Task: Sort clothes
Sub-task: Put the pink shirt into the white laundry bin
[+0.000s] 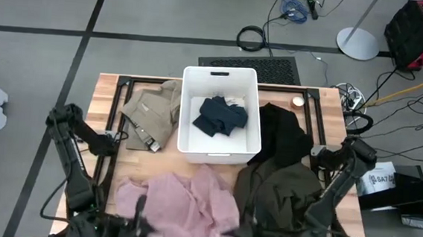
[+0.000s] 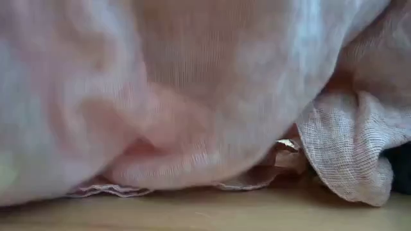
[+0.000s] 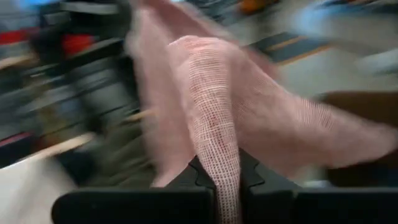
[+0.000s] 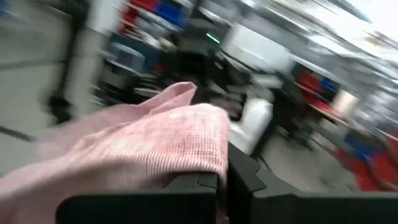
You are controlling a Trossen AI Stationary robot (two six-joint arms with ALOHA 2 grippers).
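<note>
The pale pink garment [image 1: 179, 206] hangs from my raised grippers over the table's near middle and fills the low view [image 2: 192, 96]. My left gripper [image 1: 139, 216] is shut on its left part and my right gripper [image 1: 247, 227] on its right part. A navy blue garment [image 1: 221, 116] lies inside the white bin [image 1: 188, 135]. The tan khaki garment [image 1: 152, 111] lies flat left of the bin. The black garment [image 1: 281, 131] lies right of the bin, with the dark olive green one [image 1: 281, 194] nearer. My left gripper pinches a bunched fold of the pink garment [image 3: 219, 163] between its two fingers, near the garment's near left edge. The cloth spreads out beyond the fingertips. My right gripper pinches a gathered edge of the same garment [image 4: 214, 163] between its two fingers, at the near right side. The garment's lower part hangs down toward the table.
The wooden table [image 1: 109, 89] is ringed by a black frame. The bin stands at the far middle. A small round object [image 1: 297, 102] sits at the far right. Cables and a stand base lie on the floor beyond the table.
</note>
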